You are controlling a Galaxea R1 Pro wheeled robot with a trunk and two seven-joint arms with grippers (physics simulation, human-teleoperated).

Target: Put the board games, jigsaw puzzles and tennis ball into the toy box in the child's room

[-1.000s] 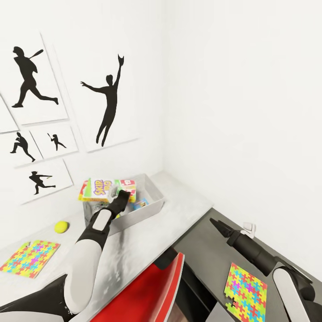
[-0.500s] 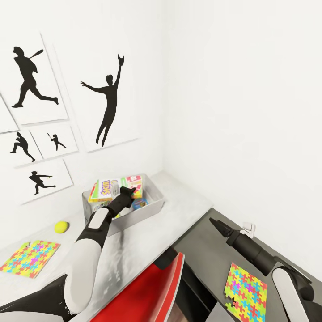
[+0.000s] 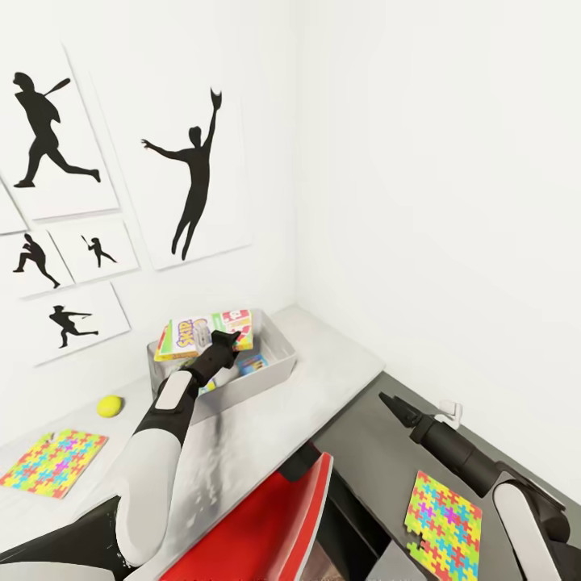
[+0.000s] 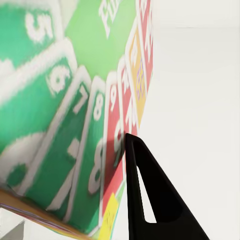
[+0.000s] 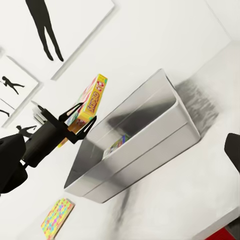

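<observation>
At far left on the white desk (image 3: 266, 420), near its front edge: a jigsaw puzzle (image 3: 52, 461), lying flat, bright multicoloured pieces. Just beyond it, close to the wall, a yellow-green tennis ball (image 3: 110, 406), well apart from the toy box. On the wall above, black baseball silhouettes on white posters (image 3: 194, 173).

Further right, toward the corner: the grey toy box (image 3: 270, 373), open-topped, standing on the desk. Inside it, on the bottom, a small colourful box (image 5: 118, 144), partly hidden by the wall of the toy box. Over the open top, the left tool (image 3: 224, 342), reaching in from the near side. Held up above the rim, tilted on edge: a board game (image 3: 206, 333), green and yellow with "SKIP" lettering. In the right wrist view, the left tool (image 5: 75, 123) spread on either side of the board game (image 5: 91, 102), fingers against its faces. In the left wrist view, one black finger (image 4: 150, 200) right beside the printed card artwork of the board game (image 4: 65, 125). Grasping the board game, then.

Lower centre: a red chair back (image 3: 266, 528), tucked against the desk.

At right, on the dark surface (image 3: 379, 452): the right tool (image 3: 390, 403), hovering with nothing in it, tips spread wide apart. Beside the right forearm, a second jigsaw puzzle (image 3: 444, 518) lying flat.
</observation>
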